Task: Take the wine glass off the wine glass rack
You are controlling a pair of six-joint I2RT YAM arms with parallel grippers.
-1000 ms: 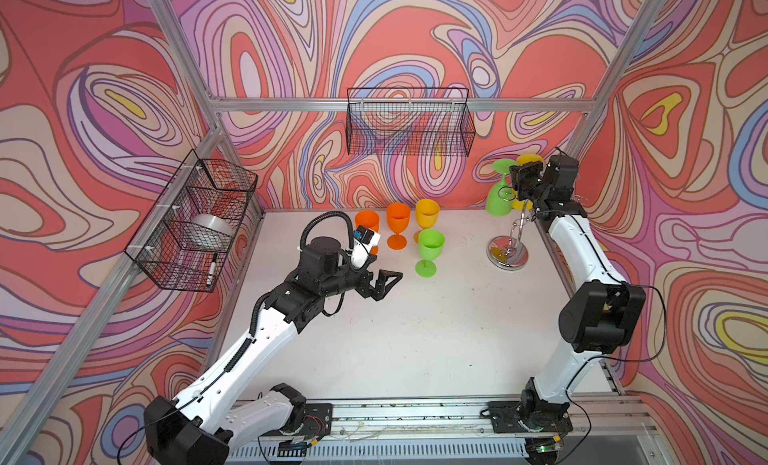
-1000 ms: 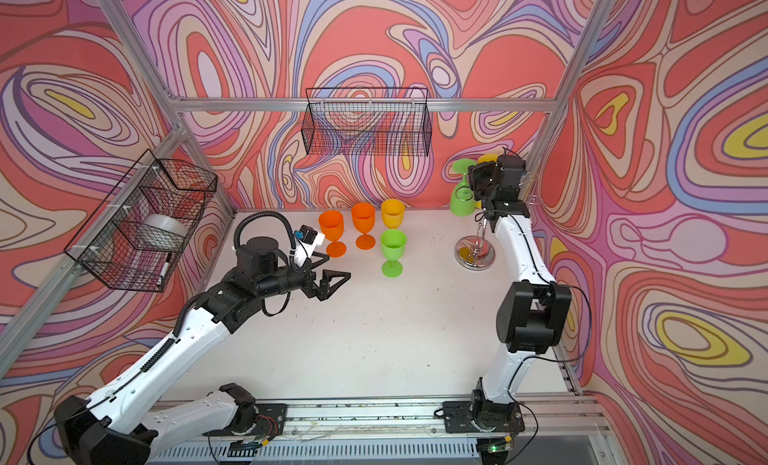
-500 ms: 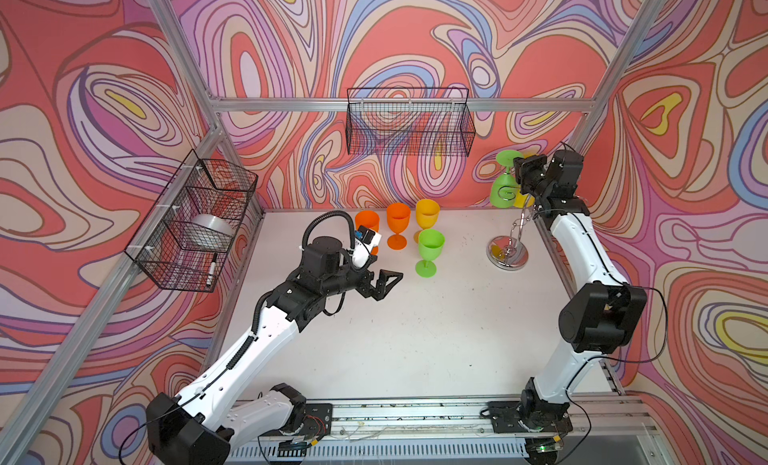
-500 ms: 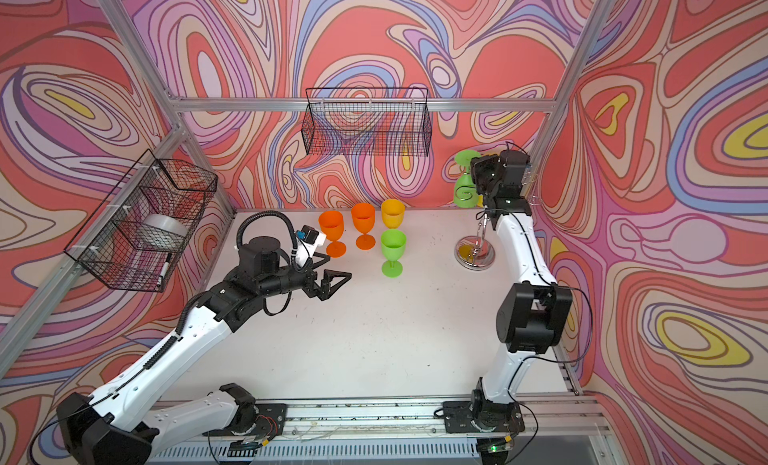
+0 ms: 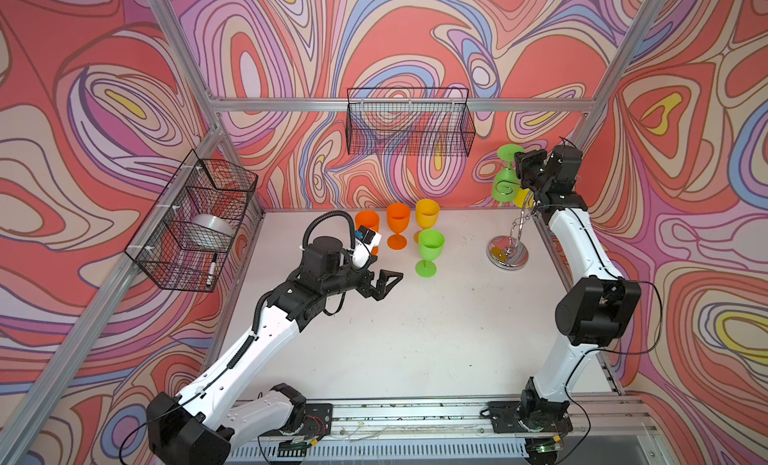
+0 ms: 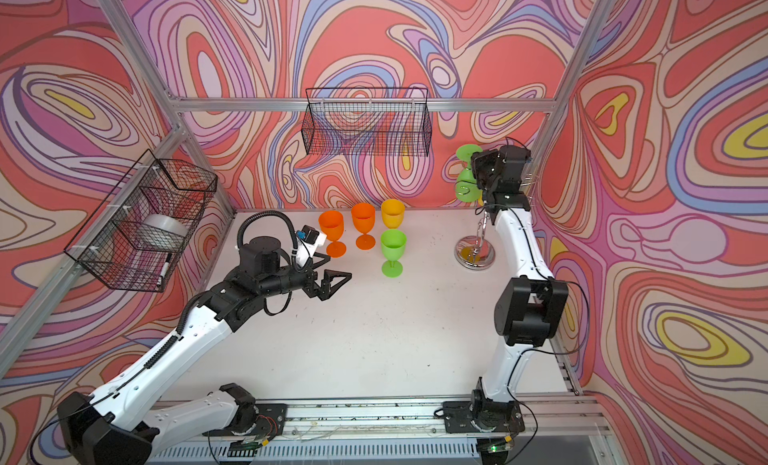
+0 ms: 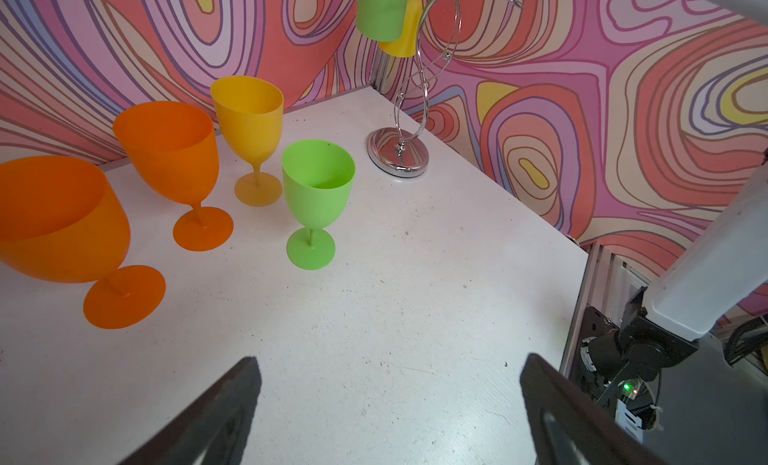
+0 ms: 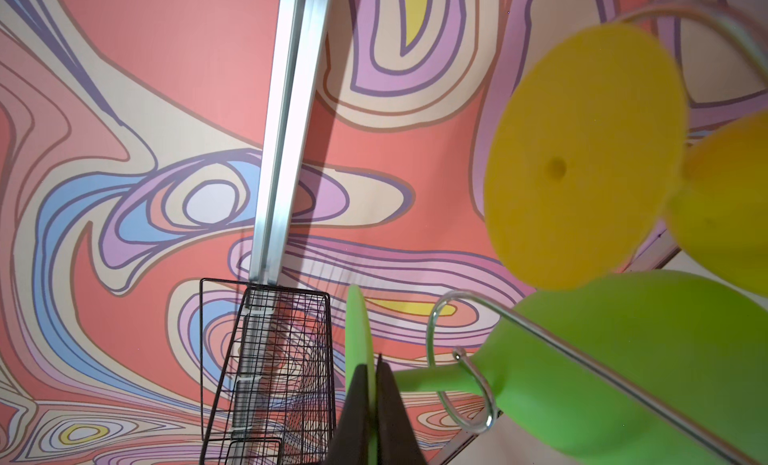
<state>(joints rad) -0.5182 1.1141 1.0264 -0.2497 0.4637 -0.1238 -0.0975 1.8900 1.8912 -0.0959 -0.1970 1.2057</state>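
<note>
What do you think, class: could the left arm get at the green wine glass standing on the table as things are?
Probably yes. The left arm holds its jaws open, pointed roughly toward the standing green wine glass, with only bare table between; the orange wine glasses stand off to one side.

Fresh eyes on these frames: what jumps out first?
An upside-down green glass high at the back right, its foot pinched in the right pincer, stem inside a wire loop of the chrome rack. Four upright glasses, orange, yellow and green, stand at the back of the table; the left pincer hangs open beside them.
</note>
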